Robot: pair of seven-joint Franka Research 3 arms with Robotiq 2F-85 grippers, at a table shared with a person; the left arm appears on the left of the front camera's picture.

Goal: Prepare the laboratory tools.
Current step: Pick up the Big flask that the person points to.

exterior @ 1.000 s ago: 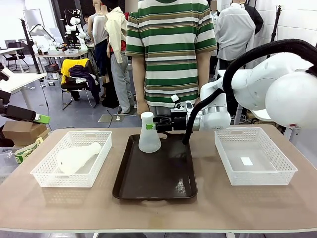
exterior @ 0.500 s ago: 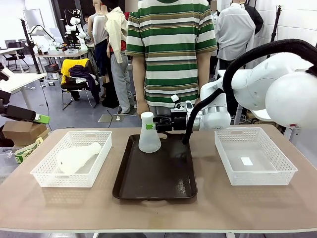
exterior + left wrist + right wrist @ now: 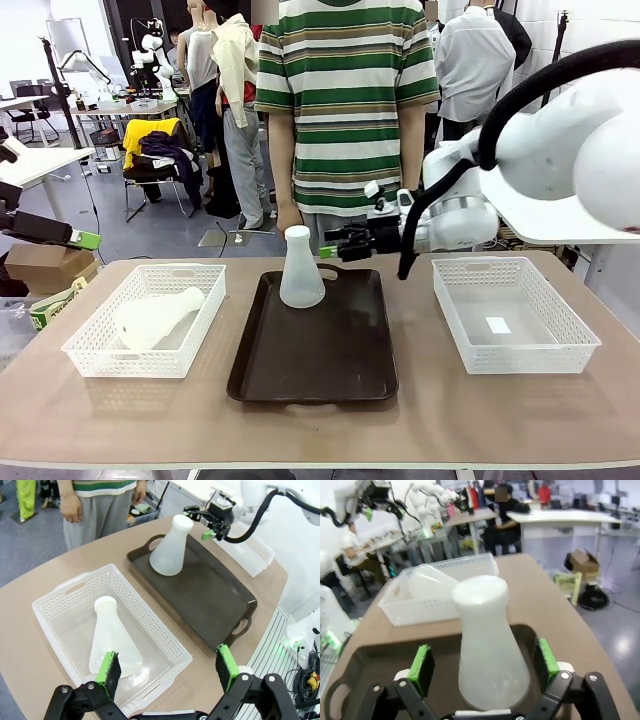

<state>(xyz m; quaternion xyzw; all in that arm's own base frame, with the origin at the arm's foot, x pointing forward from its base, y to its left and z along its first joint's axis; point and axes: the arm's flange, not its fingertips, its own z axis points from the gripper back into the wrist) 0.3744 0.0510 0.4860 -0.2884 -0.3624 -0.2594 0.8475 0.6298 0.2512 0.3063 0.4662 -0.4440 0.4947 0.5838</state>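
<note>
Here, left hand (image 3: 167, 667) and right hand (image 3: 330, 244) agape, empty, upright flask (image 3: 300, 275) near (tray (image 3: 320, 365) beneath).

The standing flask (image 3: 301, 272) and the lying flask (image 3: 155, 318) look like frosted, matt, translucent plastic, the dark brown tray (image 3: 315, 355) smooth and faintly glossy, the white baskets (image 3: 88, 352) latticed plastic, the tan tabletop (image 3: 420, 420) smooth and matt.

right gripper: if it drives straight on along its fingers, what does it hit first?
The upright Erlenmeyer flask on the brown tray. It stands dead ahead of the open right gripper, likely at neck height.
</note>
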